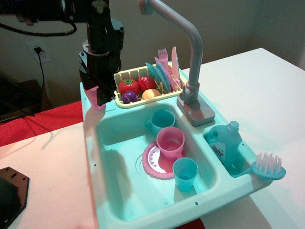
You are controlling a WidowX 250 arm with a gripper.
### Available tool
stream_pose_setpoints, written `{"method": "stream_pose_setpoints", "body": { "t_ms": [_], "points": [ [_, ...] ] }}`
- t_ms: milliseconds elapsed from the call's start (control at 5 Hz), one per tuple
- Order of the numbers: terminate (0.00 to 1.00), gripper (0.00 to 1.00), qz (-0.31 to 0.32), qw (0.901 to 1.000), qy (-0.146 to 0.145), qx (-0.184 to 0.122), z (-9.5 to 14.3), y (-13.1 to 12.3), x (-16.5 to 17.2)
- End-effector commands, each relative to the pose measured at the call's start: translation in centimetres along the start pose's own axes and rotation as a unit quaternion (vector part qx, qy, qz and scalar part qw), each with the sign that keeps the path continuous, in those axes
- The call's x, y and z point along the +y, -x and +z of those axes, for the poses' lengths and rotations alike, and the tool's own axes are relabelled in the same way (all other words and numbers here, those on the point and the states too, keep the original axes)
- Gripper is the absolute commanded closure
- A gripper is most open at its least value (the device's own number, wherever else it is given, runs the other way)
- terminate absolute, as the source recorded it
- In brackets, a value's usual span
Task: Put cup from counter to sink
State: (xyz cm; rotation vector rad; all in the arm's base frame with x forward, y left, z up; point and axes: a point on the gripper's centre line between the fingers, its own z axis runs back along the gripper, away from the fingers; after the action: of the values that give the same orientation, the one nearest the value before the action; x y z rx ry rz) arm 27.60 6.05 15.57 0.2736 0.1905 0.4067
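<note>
The translucent light-pink cup [90, 98] stands upright on the teal counter ledge [87, 113] at the sink unit's back-left corner. My black gripper [97, 95] has come down from above onto the cup. One dark finger [102, 94] covers the cup's right side, and the other finger is hidden. The cup's left half shows beside it, and I cannot tell if the jaws press on the cup. The teal sink basin [116, 143] lies just in front of and to the right of the cup.
In the basin are an opaque pink mug [170, 141] on a pink plate [150, 163] and two teal cups [162, 120] [185, 174]. A yellow dish rack [143, 87] and grey faucet [190, 57] stand behind. A soap bottle [224, 143] and brush [269, 167] are at right.
</note>
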Motion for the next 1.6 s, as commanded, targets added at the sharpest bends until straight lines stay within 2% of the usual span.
{"method": "stream_pose_setpoints", "body": {
  "t_ms": [0, 600, 800, 1000, 1200, 1400],
  "points": [
    [0.00, 1.00, 0.022, 0.9995, 0.001, -0.024, -0.3, -0.2, 0.8],
    [0.00, 1.00, 0.016, 0.9994, 0.002, -0.031, -0.3, 0.1, 0.3],
    [0.00, 1.00, 0.002, 0.9991, 0.011, -0.042, 1.4, -0.3, -1.7],
    [0.00, 1.00, -0.003, 0.9978, 0.025, -0.061, 4.8, -0.9, -3.5],
    [0.00, 1.00, -0.013, 0.9965, 0.045, -0.069, 6.9, -1.0, -5.5],
    [0.00, 1.00, -0.023, 0.9966, 0.060, -0.052, 6.1, -0.8, -8.1]
  ]
}}
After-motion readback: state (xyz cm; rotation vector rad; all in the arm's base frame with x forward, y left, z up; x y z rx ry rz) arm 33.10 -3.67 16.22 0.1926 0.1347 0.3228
